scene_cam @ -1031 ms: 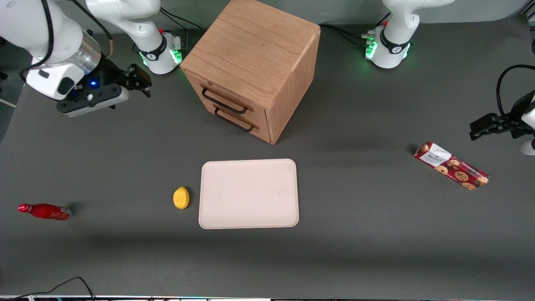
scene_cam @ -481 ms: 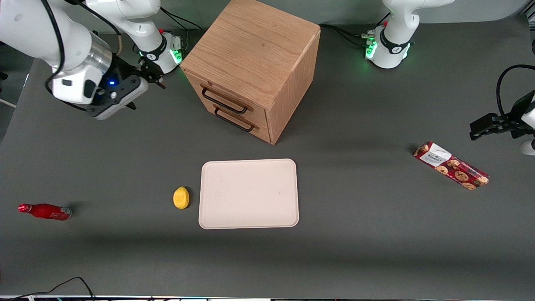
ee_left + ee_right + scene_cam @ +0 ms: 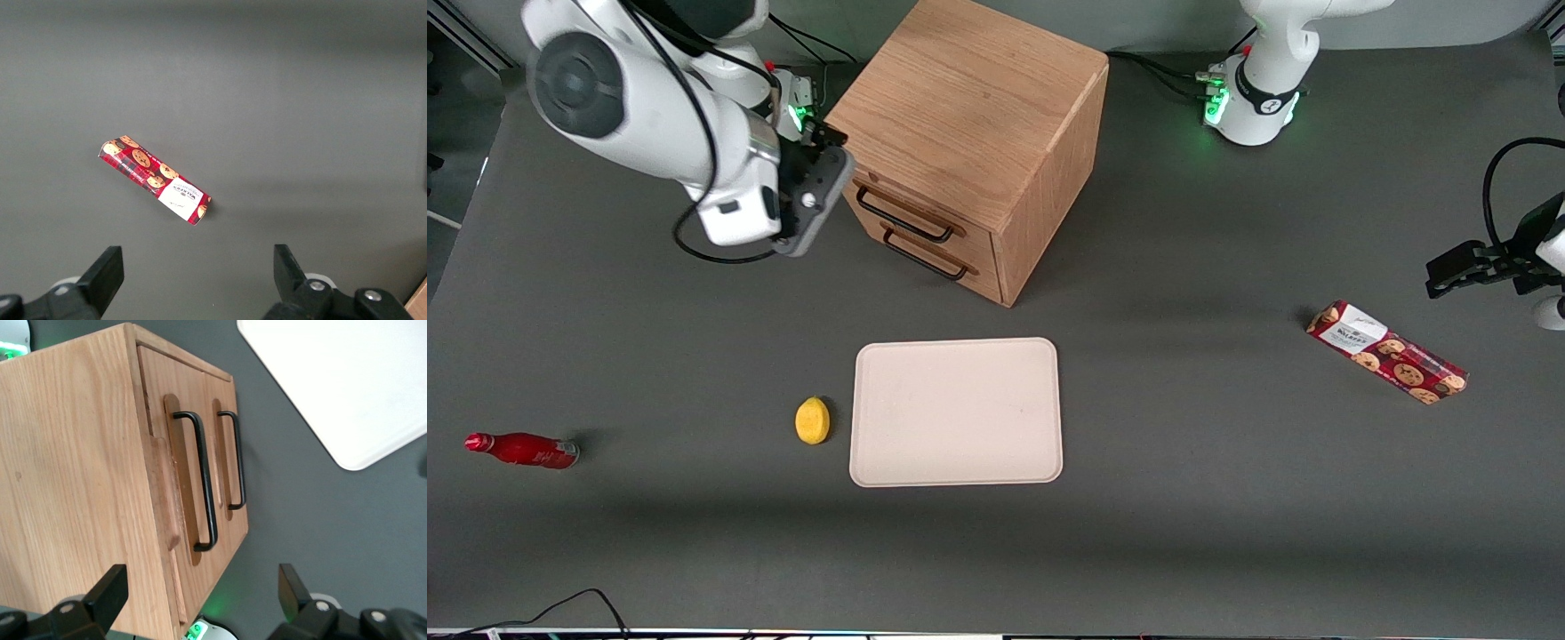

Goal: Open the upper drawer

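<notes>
The wooden cabinet (image 3: 969,116) stands at the back middle of the table with both drawers shut. The upper drawer (image 3: 911,209) has a thin black bar handle (image 3: 903,220), which also shows in the right wrist view as the handle (image 3: 205,487) nearer the cabinet top. The lower drawer's handle (image 3: 235,460) lies beside it. My gripper (image 3: 827,142) hovers at the cabinet's front corner toward the working arm's end, well above the top edge. It is open, and its gap (image 3: 200,590) holds nothing. One fingertip (image 3: 110,592) lies over the cabinet's top and the other over the table.
A pale tray (image 3: 956,412) lies on the table nearer the front camera than the cabinet, with a lemon (image 3: 812,420) beside it. A red bottle (image 3: 520,449) lies toward the working arm's end. A cookie box (image 3: 1385,351) lies toward the parked arm's end.
My gripper has swung in from the working arm's end of the table to the cabinet's front corner, turning as it came. The drawers have not moved.
</notes>
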